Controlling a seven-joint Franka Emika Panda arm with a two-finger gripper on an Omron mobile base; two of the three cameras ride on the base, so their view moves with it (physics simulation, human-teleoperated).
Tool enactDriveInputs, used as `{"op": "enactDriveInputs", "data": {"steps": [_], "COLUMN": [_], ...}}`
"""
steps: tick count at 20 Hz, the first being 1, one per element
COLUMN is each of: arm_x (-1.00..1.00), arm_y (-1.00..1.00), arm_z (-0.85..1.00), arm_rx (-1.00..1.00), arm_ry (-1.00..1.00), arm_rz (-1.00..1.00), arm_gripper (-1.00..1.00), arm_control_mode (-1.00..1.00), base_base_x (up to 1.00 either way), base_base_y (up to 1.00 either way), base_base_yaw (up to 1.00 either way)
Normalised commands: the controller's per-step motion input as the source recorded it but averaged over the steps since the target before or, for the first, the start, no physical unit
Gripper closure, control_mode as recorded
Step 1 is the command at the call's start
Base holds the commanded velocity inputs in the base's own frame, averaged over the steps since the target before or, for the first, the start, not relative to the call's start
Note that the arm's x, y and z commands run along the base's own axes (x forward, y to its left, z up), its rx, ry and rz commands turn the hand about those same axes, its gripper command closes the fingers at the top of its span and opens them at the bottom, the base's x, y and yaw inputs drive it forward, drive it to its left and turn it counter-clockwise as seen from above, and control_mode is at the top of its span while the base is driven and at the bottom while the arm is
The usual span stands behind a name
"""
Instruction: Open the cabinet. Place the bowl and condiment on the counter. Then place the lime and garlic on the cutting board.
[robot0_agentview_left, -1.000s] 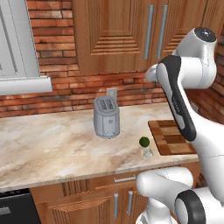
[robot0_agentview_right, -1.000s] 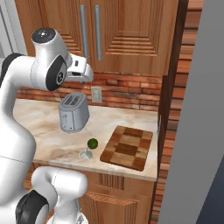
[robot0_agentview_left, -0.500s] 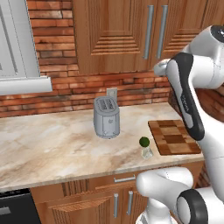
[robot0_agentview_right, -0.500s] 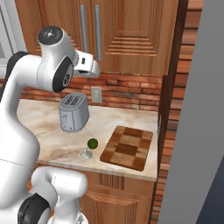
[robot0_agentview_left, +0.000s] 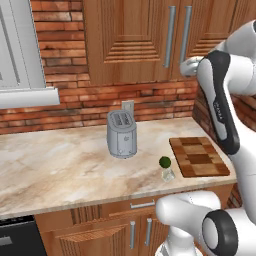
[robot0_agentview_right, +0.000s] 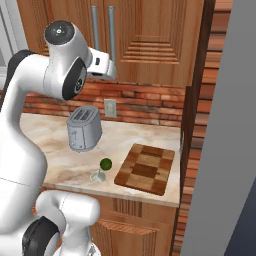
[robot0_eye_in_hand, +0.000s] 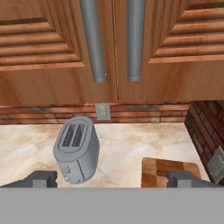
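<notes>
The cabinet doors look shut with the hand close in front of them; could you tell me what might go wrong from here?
The cabinet's two bar handles hang close side by side, so the open gripper might straddle both or catch the wrong one. The lime and garlic sit near the counter's front edge; a low arm sweep could roll them off. The toaster stands below the doors, near the arm's path.

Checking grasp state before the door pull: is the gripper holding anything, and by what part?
Nothing is held. The gripper is open, facing the closed cabinet, short of its bar handles, with nothing between its fingertips.
</notes>
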Motion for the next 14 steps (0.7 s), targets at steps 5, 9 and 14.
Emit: {"op": "enactDriveInputs", "data": {"steps": [5,9,14], "arm_x": [0.01,0.11,0.27], "arm_y": [0.0,-0.05,-0.13], "arm_z": [0.33,0.03,0.0], "arm_rx": [0.01,0.0,0.0], "arm_ry": [0.0,-0.01,-0.06], "arm_rz": [-0.04,-0.06,-0.02], "arm_gripper": [-1.0,-1.0,-1.0], "arm_control_mode": [-1.0,-1.0,-1.0], "base_base_x": [0.0,0.0,0.0], "base_base_y": [0.0,0.0,0.0], "base_base_yaw": [0.0,0.0,0.0]}}
